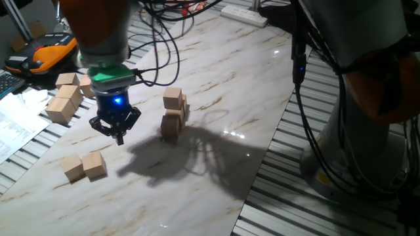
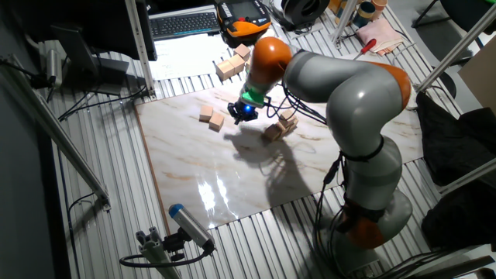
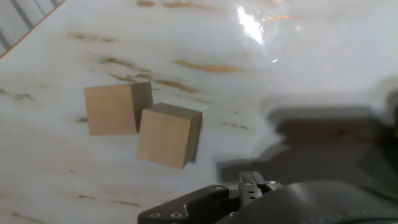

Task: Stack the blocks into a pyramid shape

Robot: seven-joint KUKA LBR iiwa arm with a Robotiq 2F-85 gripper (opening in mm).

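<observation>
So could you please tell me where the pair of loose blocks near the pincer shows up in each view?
One fixed view: the pair of loose blocks sits lower left, below the pincer.
The other fixed view: upper middle, left of the pincer.
Hand view: left of centre, touching at a corner.
Shared landmark: the marble tabletop, with the partly built stack beyond the pincer in both fixed views.

my gripper (image 1: 119,133) is black with a blue light above and a green ring over that. the blocks (image 3: 163,135) are plain light tan. the table (image 1: 236,85) is white marble with brown-gold veins. my arm (image 2: 353,85) is grey with orange bands.
</observation>
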